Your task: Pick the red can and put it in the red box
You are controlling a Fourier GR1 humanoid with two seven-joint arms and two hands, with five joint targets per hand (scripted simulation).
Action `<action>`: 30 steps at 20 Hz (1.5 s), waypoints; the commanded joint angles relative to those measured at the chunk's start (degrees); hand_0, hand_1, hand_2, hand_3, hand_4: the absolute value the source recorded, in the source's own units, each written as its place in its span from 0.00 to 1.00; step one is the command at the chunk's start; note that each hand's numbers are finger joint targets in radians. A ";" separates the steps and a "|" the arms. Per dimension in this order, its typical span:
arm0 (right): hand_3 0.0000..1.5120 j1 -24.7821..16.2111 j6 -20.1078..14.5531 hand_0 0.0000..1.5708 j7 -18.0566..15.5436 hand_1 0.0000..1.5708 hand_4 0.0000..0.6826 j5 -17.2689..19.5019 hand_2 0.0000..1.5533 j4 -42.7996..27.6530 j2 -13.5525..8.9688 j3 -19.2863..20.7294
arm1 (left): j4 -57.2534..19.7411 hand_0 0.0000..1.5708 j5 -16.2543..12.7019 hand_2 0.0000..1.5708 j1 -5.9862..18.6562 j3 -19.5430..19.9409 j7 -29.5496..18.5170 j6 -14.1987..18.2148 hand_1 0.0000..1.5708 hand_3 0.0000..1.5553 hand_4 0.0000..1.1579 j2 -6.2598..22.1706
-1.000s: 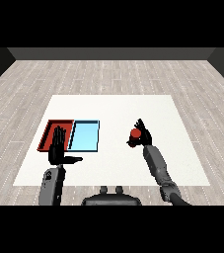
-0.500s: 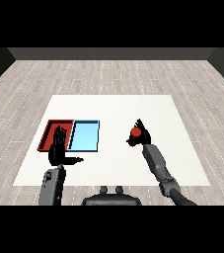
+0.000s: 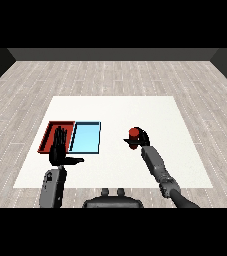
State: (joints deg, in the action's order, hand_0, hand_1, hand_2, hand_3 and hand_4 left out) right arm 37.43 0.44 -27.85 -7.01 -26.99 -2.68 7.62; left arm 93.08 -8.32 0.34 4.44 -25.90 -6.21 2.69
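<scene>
1. Red can (image 3: 133,133) stands right of bench centre, enclosed by curled fingers of right hand (image 3: 141,139).
2. Judged rigid, light, smooth-walled; best taken round mid-body.
3. Left hand (image 3: 59,150) is held flat, empty, over red tray (image 3: 49,131) near left edge.

Red can (image 3: 133,133) — in right hand (image 3: 141,139) — slightly nearer the trays.

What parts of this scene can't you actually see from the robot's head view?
- Middle of the red can: hidden by the right hand curled round it; whether it touches the table cannot be told.
- Part of the red tray: covered by the raised left hand.
- Any label on the can: too small.
</scene>
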 commanded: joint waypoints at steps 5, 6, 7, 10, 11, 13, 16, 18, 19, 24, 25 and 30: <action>0.94 -0.96 -3.94 0.97 2.44 0.97 0.80 3.02 0.95 -1.81 1.68 -2.41 | 3.77 0.00 -1.53 0.00 -2.89 0.29 1.95 -0.80 0.00 0.00 0.00 0.45; 0.93 3.12 -1.42 0.97 1.91 0.97 0.80 2.22 0.95 3.76 -1.70 -0.04 | -3.56 0.00 -0.10 0.00 0.35 1.30 -2.76 -0.71 0.00 0.00 0.00 0.44; 0.93 2.14 -0.88 0.97 -0.47 0.97 0.80 2.33 0.95 5.02 -1.38 0.11 | 6.09 0.00 -0.82 0.00 -3.38 0.00 2.71 0.28 0.00 0.00 0.00 0.30; 0.93 -0.18 -3.19 0.99 4.32 0.99 0.82 3.12 0.95 -2.76 -0.79 -1.82 | -3.83 0.00 2.19 0.00 -1.78 -0.78 -5.64 0.12 0.00 0.00 0.00 -1.34; 0.93 -3.87 -1.83 0.99 2.52 0.99 0.82 3.26 0.95 -5.23 -0.11 -2.93 | -2.01 0.00 2.49 0.00 1.72 -5.73 -0.65 5.81 0.00 0.00 0.00 -2.58; 0.93 -0.10 -7.17 0.97 -0.71 0.97 0.85 3.49 0.95 -2.48 2.55 -2.05 | -0.06 0.00 0.02 0.00 0.76 -1.08 1.34 1.34 0.00 0.00 0.00 -0.50; 0.92 -2.31 -4.04 0.98 3.14 0.98 0.85 2.27 0.95 -11.38 0.64 -2.32 | -5.07 0.00 0.71 0.00 2.08 -0.99 -3.08 0.57 0.00 0.00 0.00 -0.95; 0.91 -6.19 -5.29 0.98 5.87 0.98 0.86 2.42 0.95 -18.11 1.17 -3.63 | -0.74 0.00 0.63 0.00 0.85 -2.05 0.13 1.27 0.00 0.00 0.00 -1.17; 0.91 -6.54 -4.13 0.98 7.26 0.98 0.86 1.72 0.95 -20.26 0.06 -3.35 | -5.07 0.00 0.34 0.00 0.06 -0.67 -4.81 -0.48 0.00 0.00 0.00 -0.61; 0.91 -8.33 -1.97 0.96 4.84 0.96 0.89 0.98 0.94 -25.99 -2.42 -2.85 | 3.03 0.00 0.31 0.00 0.43 -0.75 4.27 0.60 0.00 0.00 0.00 1.99; 0.91 -12.39 -3.97 0.96 10.05 0.96 0.89 1.60 0.94 -34.41 -1.66 -5.00 | 1.43 0.00 3.63 0.00 -0.13 -4.14 1.66 2.65 0.00 0.00 0.00 -1.32; 0.93 -15.97 -2.12 0.96 13.49 0.96 0.94 -1.50 0.95 -48.41 -2.52 -5.08 | 5.01 0.00 3.16 0.00 0.92 -6.88 5.04 1.98 0.00 0.00 0.00 -2.32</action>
State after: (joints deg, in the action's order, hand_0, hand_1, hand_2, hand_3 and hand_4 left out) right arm 26.35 -2.62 -17.20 -6.91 -63.55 -4.55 3.44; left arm 95.62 -6.32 0.74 0.65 -22.97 -5.20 2.27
